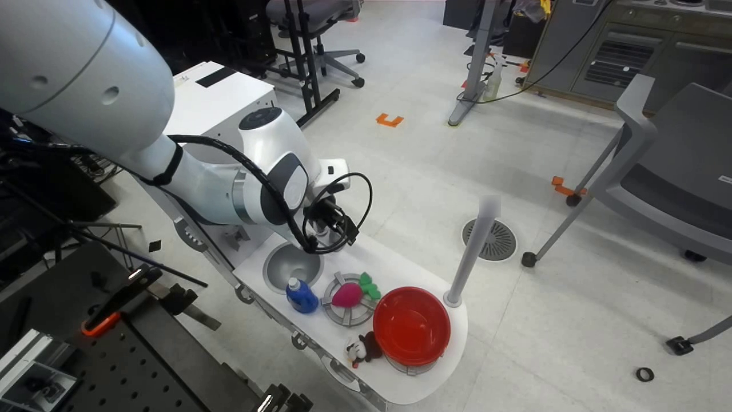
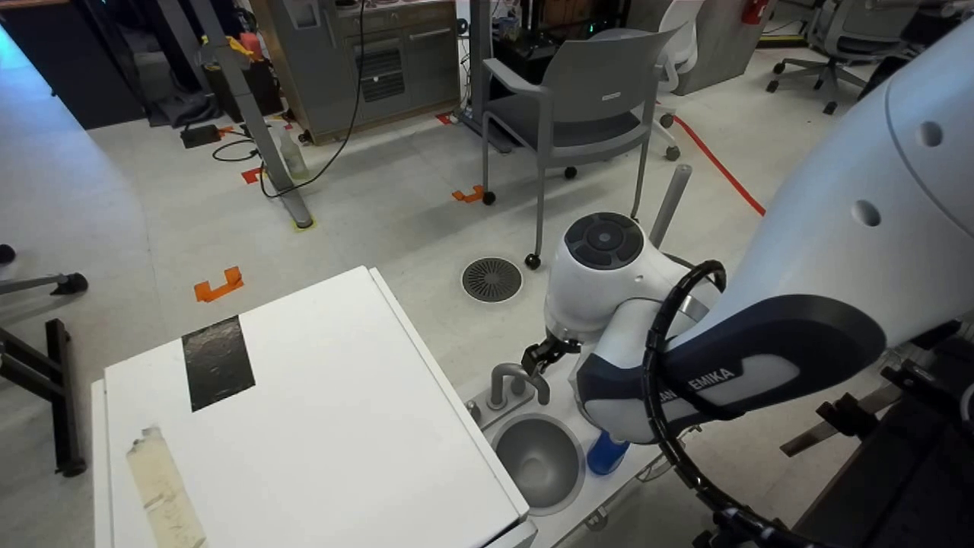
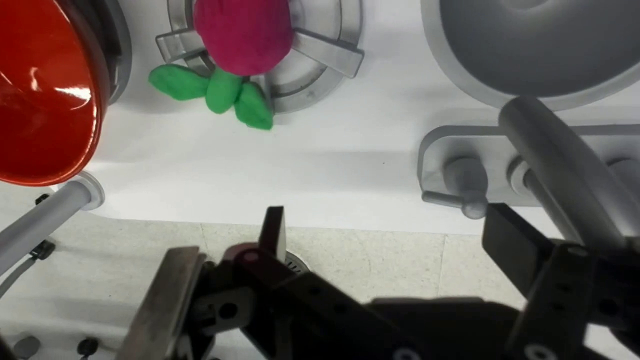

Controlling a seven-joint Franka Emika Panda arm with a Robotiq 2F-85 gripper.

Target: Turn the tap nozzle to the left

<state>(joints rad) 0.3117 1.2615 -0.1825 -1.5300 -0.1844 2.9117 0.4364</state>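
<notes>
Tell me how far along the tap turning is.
Not turned yet: the gripper is beside the tap nozzle. In hand: apparently positioning for a push; its jaws stand open, contact unclear. Left: probably the leftward turn itself, with the nozzle's tip pointing toward the sink; the stopping point isn't shown.

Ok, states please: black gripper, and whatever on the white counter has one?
Gripper: open
Curved grey tap nozzle: tip near grey sink rim
Grey tap handle: lever pointing away from nozzle
Second grey handle: partly hidden, unclear
Red round bowl: open side up
Blue bottle: standing, white cap on
Green-leaved magenta toy vegetable: lying
Brown-and-white toy: lying
</notes>
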